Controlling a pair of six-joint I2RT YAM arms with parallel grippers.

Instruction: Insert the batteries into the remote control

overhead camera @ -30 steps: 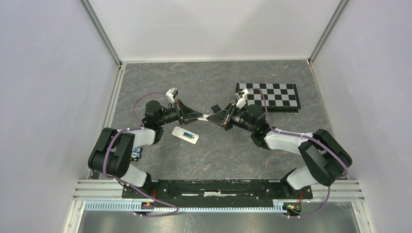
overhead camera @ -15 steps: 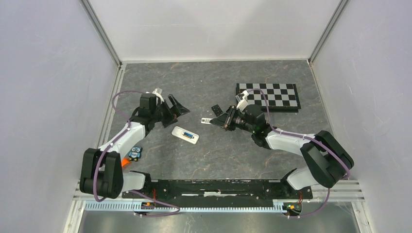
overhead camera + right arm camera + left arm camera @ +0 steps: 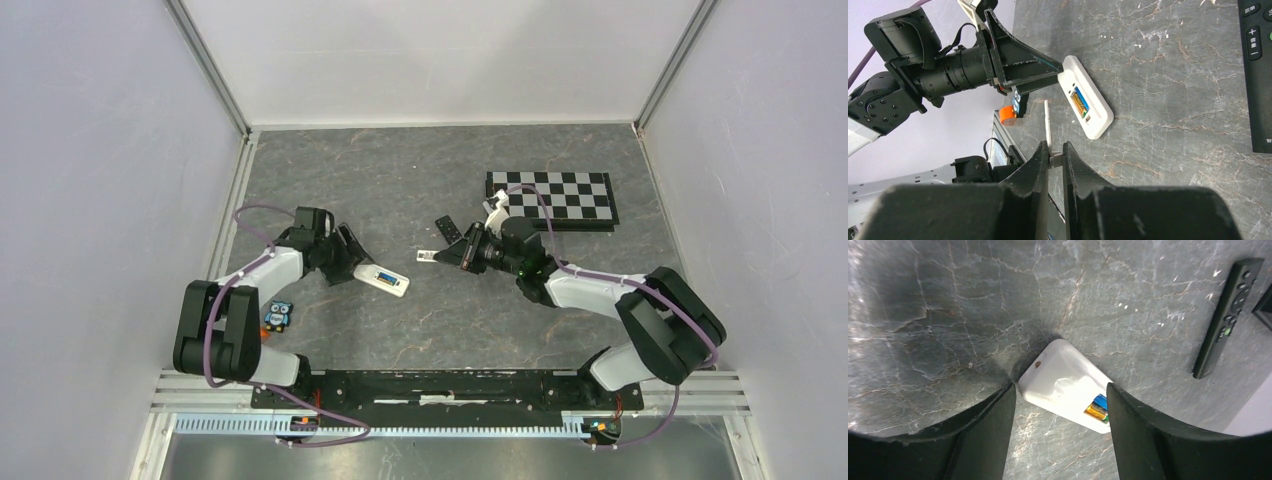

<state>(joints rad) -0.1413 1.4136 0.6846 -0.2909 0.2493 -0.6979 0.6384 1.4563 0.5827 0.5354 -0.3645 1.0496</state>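
From above, the white remote (image 3: 381, 279) lies on the counter (image 3: 500, 320) left of centre with its back bay open. The left gripper (image 3: 348, 262) is right at the remote's left end. The right gripper (image 3: 443, 256) hangs well apart toward the middle, pinching a thin white cover (image 3: 425, 256), and a checkerboard (image 3: 552, 198) sits behind it.

The left wrist camera shows that gripper's jaws spread wide and holding nothing, straddling the remote's rounded end. The batteries (image 3: 1097, 408), blue and gold, sit inside the bay. A black remote (image 3: 1228, 315) lies off to the side.

The right wrist camera shows its jaws closed tight on the cover's edge.

I'd judge the white remote light, hard and glossy, apt to skate on the stone, so take it across its long sides. The batteries look slick and ready to roll; pinch them mid-length.
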